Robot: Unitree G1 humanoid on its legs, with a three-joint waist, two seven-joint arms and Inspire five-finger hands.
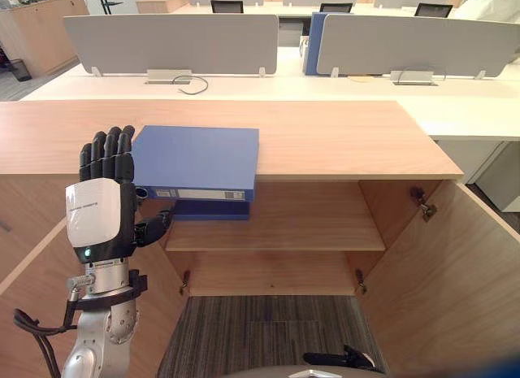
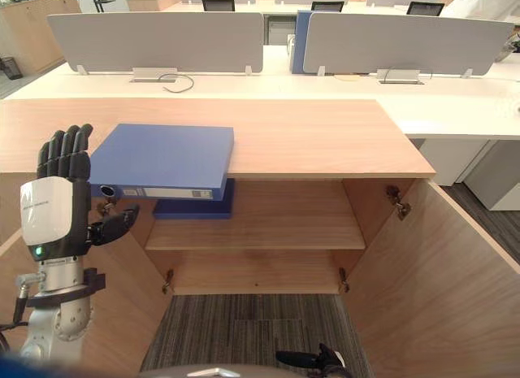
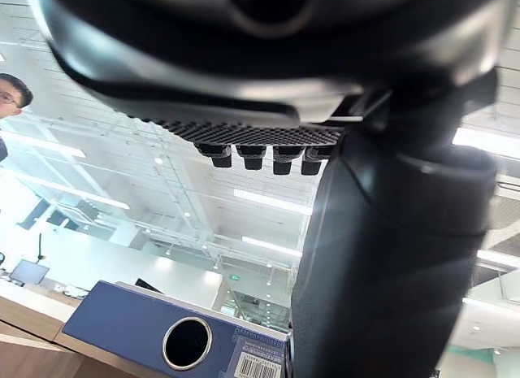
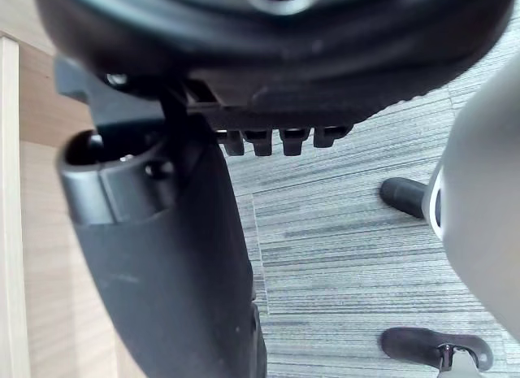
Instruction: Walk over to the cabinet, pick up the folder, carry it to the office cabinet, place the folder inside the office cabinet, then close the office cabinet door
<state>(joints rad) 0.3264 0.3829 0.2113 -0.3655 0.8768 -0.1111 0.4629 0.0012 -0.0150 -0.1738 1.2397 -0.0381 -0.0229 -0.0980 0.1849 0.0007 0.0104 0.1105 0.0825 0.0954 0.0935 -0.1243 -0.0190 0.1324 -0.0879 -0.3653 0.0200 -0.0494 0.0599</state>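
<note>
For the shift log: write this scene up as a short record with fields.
Folder: blue lever-arch folder lies flat on the light wooden cabinet top, spine overhanging the front edge.
Doors: both wooden cabinet doors open.
Left hand: open, raised beside the folder's left edge, holding nothing.
Right hand: open, low over grey carpet.

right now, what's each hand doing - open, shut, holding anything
left hand: open, fingers straight up beside the blue folder, not curled round it.
right hand: open, holding nothing, down over the carpet.
</note>
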